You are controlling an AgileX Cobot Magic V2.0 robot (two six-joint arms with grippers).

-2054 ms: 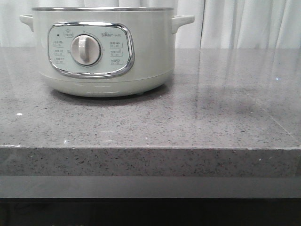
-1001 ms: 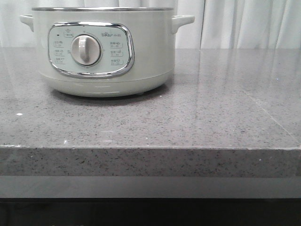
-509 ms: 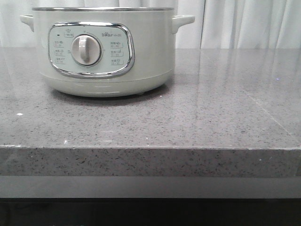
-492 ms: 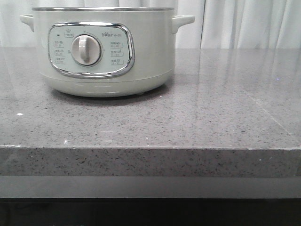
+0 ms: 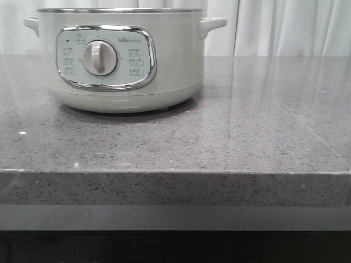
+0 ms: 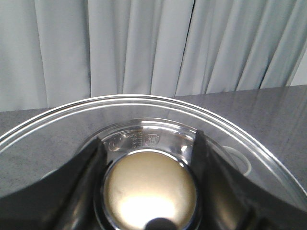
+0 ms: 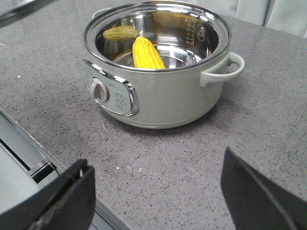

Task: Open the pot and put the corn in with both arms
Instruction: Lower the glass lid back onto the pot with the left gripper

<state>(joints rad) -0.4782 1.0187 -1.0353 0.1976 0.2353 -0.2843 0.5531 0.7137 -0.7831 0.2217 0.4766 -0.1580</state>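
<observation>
With corn [image 7: 147, 53] inside the open pot [image 7: 158, 91], grey countertop [image 5: 230, 142] around.

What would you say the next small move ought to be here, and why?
Probably the left hand should bring the glass lid back over the pot and lower it on. The corn already lies inside the open pot, the right hand is open and empty, and the left hand grips the lid by its knob.
</observation>
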